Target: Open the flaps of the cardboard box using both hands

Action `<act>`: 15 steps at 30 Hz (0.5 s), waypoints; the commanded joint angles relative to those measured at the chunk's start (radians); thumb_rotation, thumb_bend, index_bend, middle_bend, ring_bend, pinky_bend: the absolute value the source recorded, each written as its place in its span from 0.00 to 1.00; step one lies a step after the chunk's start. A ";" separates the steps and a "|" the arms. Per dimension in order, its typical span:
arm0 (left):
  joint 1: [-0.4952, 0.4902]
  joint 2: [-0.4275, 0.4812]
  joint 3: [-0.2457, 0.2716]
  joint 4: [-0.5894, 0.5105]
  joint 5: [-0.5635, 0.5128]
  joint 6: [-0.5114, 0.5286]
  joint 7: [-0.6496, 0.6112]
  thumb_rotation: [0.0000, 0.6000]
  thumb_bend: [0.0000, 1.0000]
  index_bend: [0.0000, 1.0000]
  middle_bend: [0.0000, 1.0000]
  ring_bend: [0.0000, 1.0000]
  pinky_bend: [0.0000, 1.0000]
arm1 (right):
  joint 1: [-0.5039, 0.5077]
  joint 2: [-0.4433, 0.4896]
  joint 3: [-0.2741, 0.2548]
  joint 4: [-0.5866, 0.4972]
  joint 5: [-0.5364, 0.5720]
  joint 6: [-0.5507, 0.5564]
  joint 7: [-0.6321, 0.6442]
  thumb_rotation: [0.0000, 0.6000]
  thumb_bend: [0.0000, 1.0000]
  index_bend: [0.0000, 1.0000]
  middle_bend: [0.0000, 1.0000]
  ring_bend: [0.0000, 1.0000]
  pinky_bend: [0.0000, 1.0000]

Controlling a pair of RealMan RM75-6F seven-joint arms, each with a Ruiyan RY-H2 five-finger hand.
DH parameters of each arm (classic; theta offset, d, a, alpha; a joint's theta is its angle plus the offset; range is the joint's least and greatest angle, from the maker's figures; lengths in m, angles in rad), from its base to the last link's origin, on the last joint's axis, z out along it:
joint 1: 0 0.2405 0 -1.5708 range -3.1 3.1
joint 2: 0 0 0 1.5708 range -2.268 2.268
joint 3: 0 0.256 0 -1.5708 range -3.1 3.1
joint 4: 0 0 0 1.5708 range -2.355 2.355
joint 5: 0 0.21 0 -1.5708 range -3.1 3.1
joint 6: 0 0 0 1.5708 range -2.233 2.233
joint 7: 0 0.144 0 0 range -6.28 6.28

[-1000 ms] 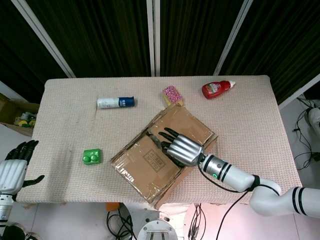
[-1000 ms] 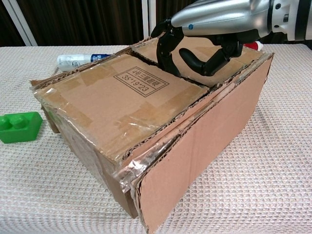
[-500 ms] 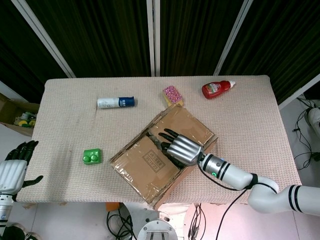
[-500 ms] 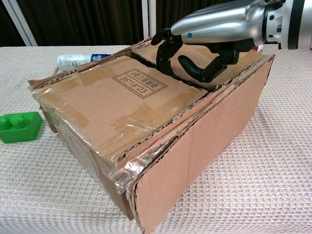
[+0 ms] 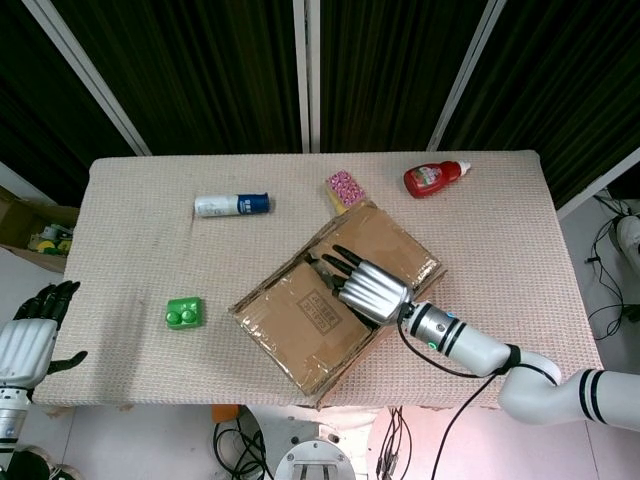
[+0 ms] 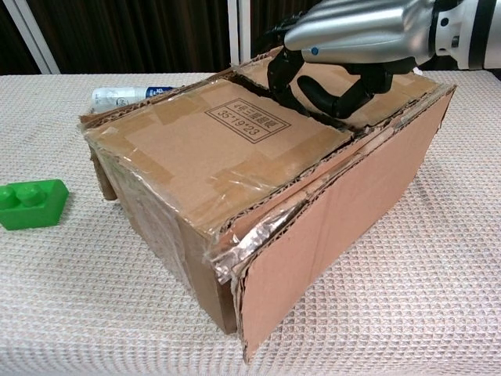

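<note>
Compared with a second earlier, the cardboard box (image 5: 335, 305) had slid and turned a bit toward the far right of the table, and the right hand (image 5: 368, 290) had gone along with it, sitting further in over the top. So the box sat near the front-middle of the table (image 5: 500, 230), angled, its two top flaps (image 6: 211, 141) lying flat and closed with tape across them and a printed label on the near one. From the chest view the right hand (image 6: 356, 39) was draped over the seam between the flaps, its dark fingers (image 6: 283, 74) curled down into the gap at the flap edge, hooked on the cardboard rather than spread flat. One side flap hung down loose along the right face of the box. The left hand (image 5: 28, 335) was way off at the left edge of the frame, above table level and well apart from the box, fingers apart and holding nothing. Around the box: a green block (image 5: 184, 313) to the left, a white bottle with a blue cap (image 5: 231, 205) lying on its side further back, a pink spotted packet (image 5: 342, 189) right beside the far corner of the box, and a red ketchup bottle (image 5: 434, 178) lying toward the back right.
</note>
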 commanded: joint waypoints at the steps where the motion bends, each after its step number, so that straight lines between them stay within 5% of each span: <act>1: 0.000 0.002 0.000 -0.003 -0.001 0.000 0.003 0.99 0.06 0.02 0.09 0.06 0.19 | -0.006 0.015 0.009 -0.010 -0.018 0.026 -0.029 1.00 0.88 0.60 0.42 0.00 0.00; 15: -0.011 0.004 0.001 -0.022 -0.003 -0.017 0.025 0.99 0.06 0.02 0.09 0.06 0.19 | -0.035 0.140 0.035 -0.097 -0.007 0.087 -0.179 1.00 0.88 0.65 0.42 0.00 0.00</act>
